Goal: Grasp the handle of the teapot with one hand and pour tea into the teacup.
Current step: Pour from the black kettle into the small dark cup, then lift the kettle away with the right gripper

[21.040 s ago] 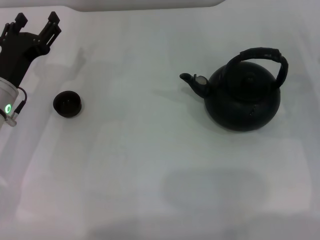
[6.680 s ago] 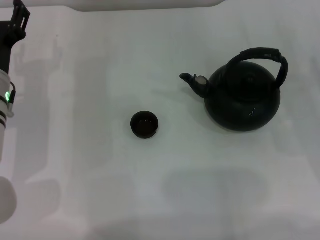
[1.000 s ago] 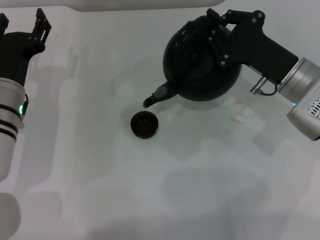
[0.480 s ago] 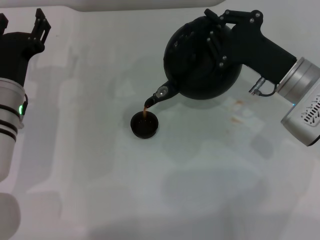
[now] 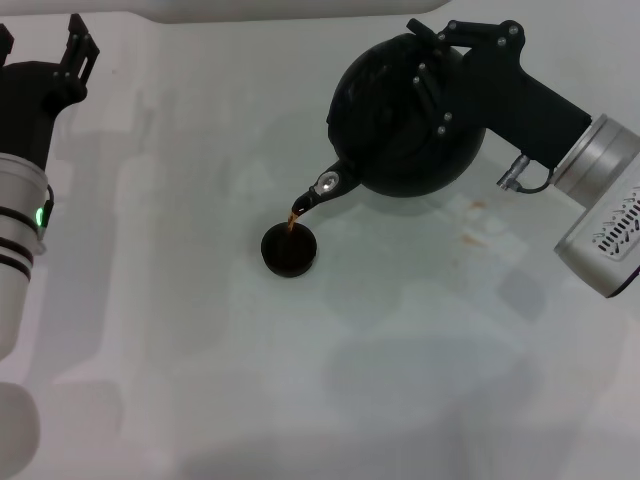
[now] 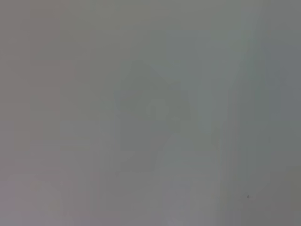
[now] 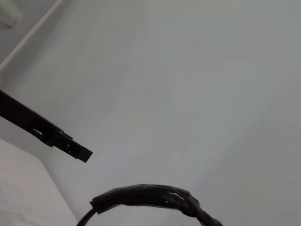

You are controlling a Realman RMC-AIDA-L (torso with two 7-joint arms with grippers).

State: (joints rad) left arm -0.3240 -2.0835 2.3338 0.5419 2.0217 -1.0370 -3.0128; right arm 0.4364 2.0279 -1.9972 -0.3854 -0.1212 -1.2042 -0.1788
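Note:
My right gripper point(image 5: 442, 78) is shut on the handle of the black teapot point(image 5: 375, 140) and holds it in the air, tilted with the spout point(image 5: 318, 190) down to the left. The handle is mostly hidden by the fingers in the head view; its ribbed arch shows in the right wrist view point(image 7: 150, 197), with a finger point(image 7: 47, 134) beside it. A thin brown stream of tea point(image 5: 293, 219) runs from the spout into the small black teacup point(image 5: 288, 250) on the table. My left gripper point(image 5: 38, 42) is open and empty, parked at the far left.
A few small brown drops point(image 5: 475, 228) mark the white table point(image 5: 400, 360) to the right of the teacup. The left wrist view shows only bare grey surface.
Over the last second the teapot has tipped slightly further and tea has started to flow from the spout into the teacup. The left arm has not moved.

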